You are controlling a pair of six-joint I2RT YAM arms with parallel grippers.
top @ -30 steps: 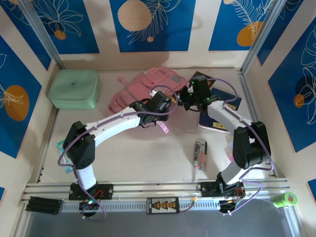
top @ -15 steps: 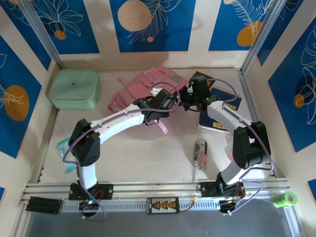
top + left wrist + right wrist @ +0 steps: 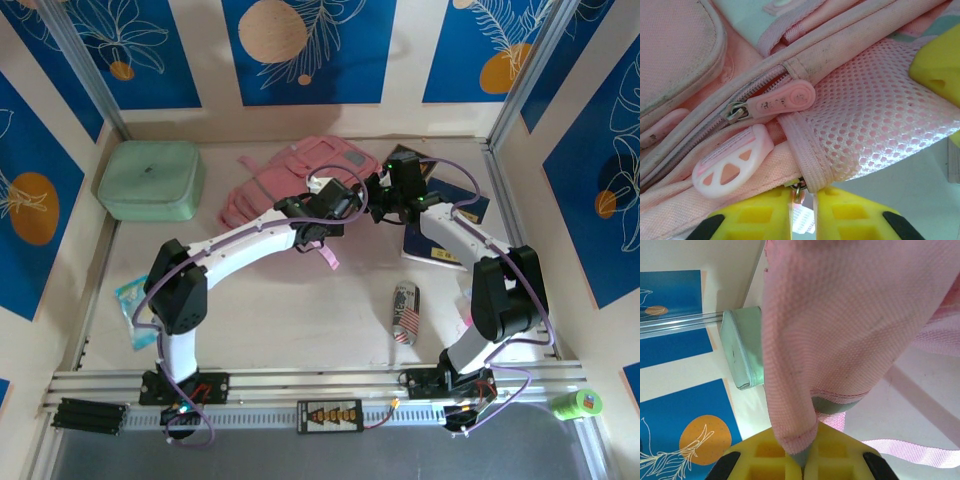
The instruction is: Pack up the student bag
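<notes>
Left gripper (image 3: 803,200) is closing around a little zipper pull (image 3: 799,189), right under the pink mesh pocket of the student bag (image 3: 865,115). Right gripper (image 3: 802,442) is clamped tight on a fold of that bag's pink fabric. The bag sits at the back middle of the table (image 3: 300,310), with a mint green case (image 3: 150,180) just to its left.

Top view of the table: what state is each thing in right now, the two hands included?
Soft pink backpack, lying flat on the table.
Left hand, closing on a pale zip tab.
Right hand, closed on a fold of the backpack.
Rounded mint green case, lid shut.
Flag-patterned can, lying on its side.
Dark blue book, closed, lying flat.
</notes>
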